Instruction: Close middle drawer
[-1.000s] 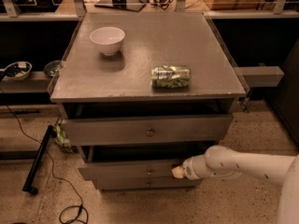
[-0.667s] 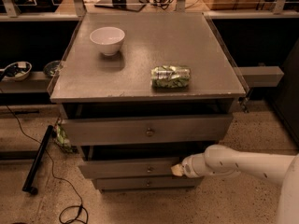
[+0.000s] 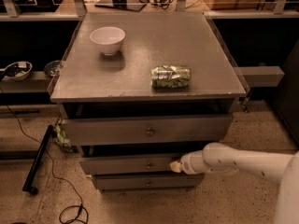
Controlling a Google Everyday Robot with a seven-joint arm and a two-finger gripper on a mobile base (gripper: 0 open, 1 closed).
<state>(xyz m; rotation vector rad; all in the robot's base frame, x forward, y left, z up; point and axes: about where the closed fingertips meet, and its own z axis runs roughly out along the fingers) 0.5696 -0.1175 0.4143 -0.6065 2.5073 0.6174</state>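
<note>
The middle drawer (image 3: 131, 164) is the second grey drawer of the cabinet, with a low front and a small round knob (image 3: 149, 165). It stands only slightly out, its front a little ahead of the lowest drawer (image 3: 140, 182). My gripper (image 3: 176, 166) comes in from the right on a white arm (image 3: 233, 162), and its tip touches the right part of the middle drawer's front. The top drawer (image 3: 147, 129) above it stands out a little, with a dark gap under the cabinet top.
On the cabinet top (image 3: 140, 83) stand a white bowl (image 3: 108, 39) at the back left and a green can (image 3: 171, 76) lying on its side near the front right. A black bar (image 3: 37, 160) and a cable (image 3: 70, 209) lie on the floor at left. Shelves flank the cabinet.
The middle drawer has slid inward; its front now sits further back, nearer the lowest drawer's front. My gripper has followed it towards the cabinet.
</note>
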